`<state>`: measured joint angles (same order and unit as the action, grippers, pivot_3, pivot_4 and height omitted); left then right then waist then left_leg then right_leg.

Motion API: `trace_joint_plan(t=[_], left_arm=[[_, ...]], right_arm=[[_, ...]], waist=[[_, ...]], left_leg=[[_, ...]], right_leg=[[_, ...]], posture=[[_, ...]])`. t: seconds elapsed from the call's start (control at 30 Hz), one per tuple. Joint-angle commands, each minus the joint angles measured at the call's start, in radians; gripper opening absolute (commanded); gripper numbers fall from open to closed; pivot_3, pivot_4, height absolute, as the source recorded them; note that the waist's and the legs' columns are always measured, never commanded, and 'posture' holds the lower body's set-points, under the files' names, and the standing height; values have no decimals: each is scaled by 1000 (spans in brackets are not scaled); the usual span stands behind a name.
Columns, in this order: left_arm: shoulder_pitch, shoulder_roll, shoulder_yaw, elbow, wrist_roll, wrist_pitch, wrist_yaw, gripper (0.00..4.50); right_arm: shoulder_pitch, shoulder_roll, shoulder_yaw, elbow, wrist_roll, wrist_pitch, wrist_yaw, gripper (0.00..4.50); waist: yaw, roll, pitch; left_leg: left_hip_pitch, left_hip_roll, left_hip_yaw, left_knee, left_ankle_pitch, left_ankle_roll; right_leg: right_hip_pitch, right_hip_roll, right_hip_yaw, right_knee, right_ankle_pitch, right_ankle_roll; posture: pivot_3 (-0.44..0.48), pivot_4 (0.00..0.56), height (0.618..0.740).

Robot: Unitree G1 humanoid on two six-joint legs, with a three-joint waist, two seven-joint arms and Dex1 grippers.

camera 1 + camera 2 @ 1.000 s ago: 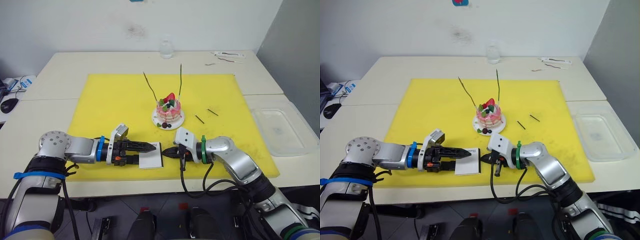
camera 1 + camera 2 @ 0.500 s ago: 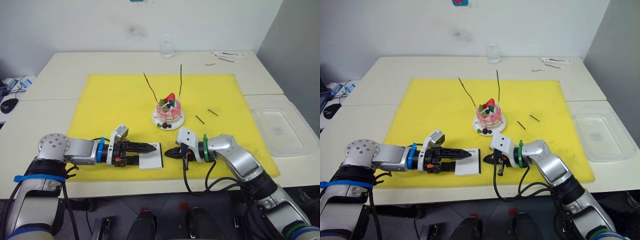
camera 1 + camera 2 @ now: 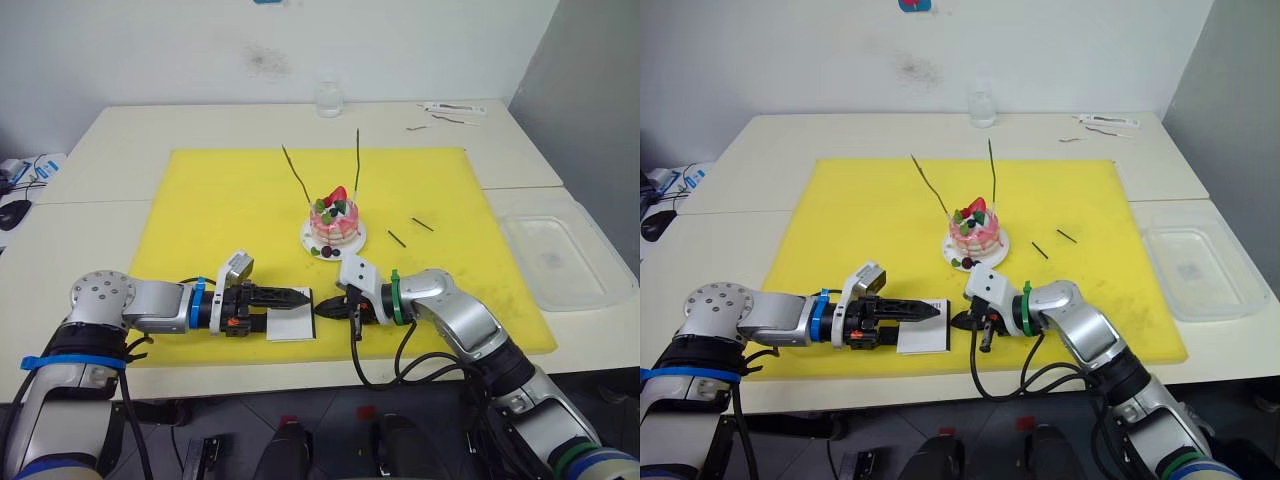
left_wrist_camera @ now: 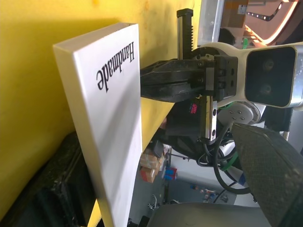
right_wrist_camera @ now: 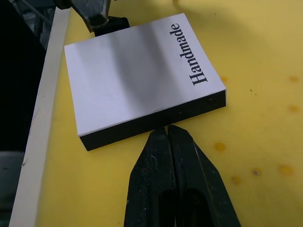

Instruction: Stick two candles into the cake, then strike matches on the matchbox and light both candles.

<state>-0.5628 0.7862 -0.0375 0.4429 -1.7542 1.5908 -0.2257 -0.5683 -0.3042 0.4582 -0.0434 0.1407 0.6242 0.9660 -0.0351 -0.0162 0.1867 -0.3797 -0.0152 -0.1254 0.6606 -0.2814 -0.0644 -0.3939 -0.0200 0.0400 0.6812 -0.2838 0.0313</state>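
The pink cake (image 3: 333,222) sits on its little plate mid-mat. Both candles stand in it, one leaning left (image 3: 296,177) and one upright (image 3: 357,160). Two short dark matches (image 3: 396,238) (image 3: 423,224) lie on the mat to the right of the cake. The white matchbox (image 3: 290,323) lies flat near the mat's front edge. My left gripper (image 3: 298,298) is open, with the matchbox (image 4: 113,118) against one finger and the other finger apart from it. My right gripper (image 5: 166,131) is shut, its tips touching the matchbox's (image 5: 137,80) dark side.
A yellow mat (image 3: 220,200) covers the table's middle. A clear plastic tray (image 3: 560,260) rests off the mat at the right. A small glass jar (image 3: 327,98) and some thin tools (image 3: 455,108) lie along the back edge. A computer mouse (image 3: 12,212) lies at the far left.
My right gripper has slid left until its tips meet the matchbox's dark side. The matchbox and left gripper sit slightly further left. The camera has shifted a little.
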Motion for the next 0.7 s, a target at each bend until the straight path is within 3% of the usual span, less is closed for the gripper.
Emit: trace_joint_plan(t=[0.03,0.33,0.43,0.7], left_arm=[[24,-7,-16,-14,-5,24,15,4500],[43,-13,9,-46,36,23,21,4500],[57,-15,23,-65,53,23,18,3909],[70,-11,39,-75,71,24,3,1610]], right_arm=[[4,16,5,-30,16,12,-9,28],[-2,-42,-37,-1,-16,-34,-21,28],[2,-78,-67,-9,-16,-46,-38,0],[17,-89,-91,-84,16,6,-66,0]], waist=[[0,0,0],[0,0,0],[0,0,0],[-3,0,0]], left_leg=[[0,0,0,0,0,0],[0,0,0,0,0,0],[0,-1,0,0,0,0],[0,-1,0,-1,0,0]], right_leg=[[0,0,0,0,0,0],[0,0,0,0,0,0],[0,0,0,0,0,0],[-1,0,0,0,0,0]], posture=[[0,150,740],[0,150,740],[0,150,740],[0,150,740]])
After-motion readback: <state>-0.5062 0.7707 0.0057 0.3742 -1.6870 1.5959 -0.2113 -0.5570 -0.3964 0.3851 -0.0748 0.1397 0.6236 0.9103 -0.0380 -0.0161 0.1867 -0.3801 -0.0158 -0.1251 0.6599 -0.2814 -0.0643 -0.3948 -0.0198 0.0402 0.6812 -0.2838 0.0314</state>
